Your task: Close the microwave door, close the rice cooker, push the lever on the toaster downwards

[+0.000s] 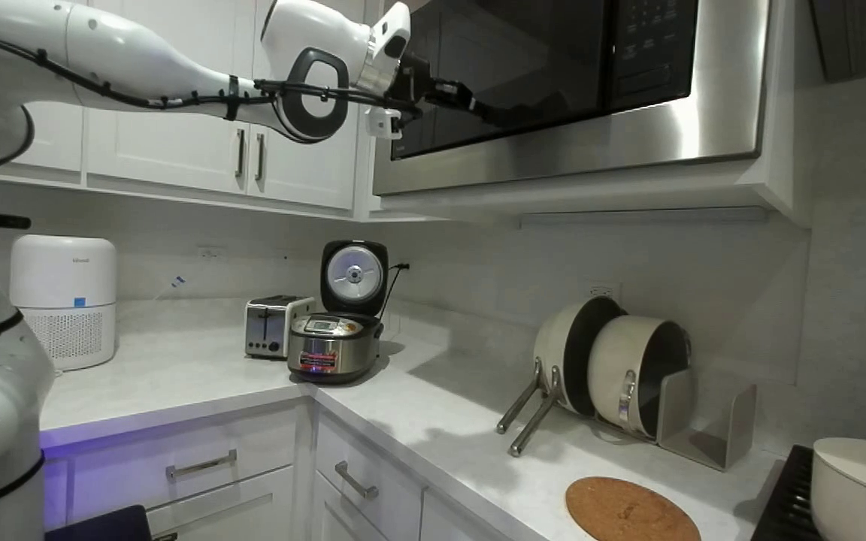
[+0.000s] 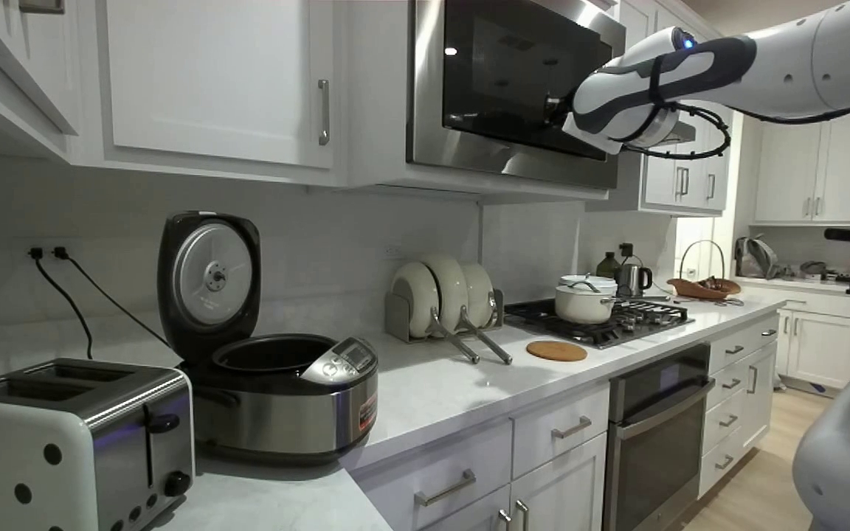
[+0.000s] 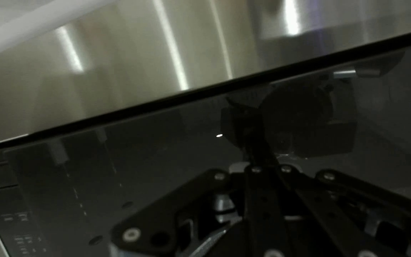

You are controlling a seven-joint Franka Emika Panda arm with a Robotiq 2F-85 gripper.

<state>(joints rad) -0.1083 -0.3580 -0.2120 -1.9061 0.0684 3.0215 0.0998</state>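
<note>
The microwave door [image 1: 516, 56], steel-framed with dark glass, looks flush with its housing in both exterior views. My gripper [image 1: 470, 104] is shut with nothing visible between its fingers, and its tips point at the glass. Its dark reflection shows in the wrist view beyond the finger linkages [image 3: 262, 200]; I cannot tell whether the tips touch. On the corner counter, the rice cooker [image 2: 270, 420] has its lid [image 2: 211, 273] raised upright. Beside it stands the toaster [image 2: 23, 457], silver and white with black dots, its lever [image 2: 163, 422] near the top of the slot.
White pans [image 1: 564, 353] stand in a rack below the microwave, handles jutting forward. A cork mat [image 1: 632, 511] lies near the stove [image 2: 609, 324], which bears a white pot [image 2: 584, 304]. A white cylindrical appliance [image 1: 63, 300] sits at the counter's far side. Upper cabinets [image 1: 170, 98] adjoin the microwave.
</note>
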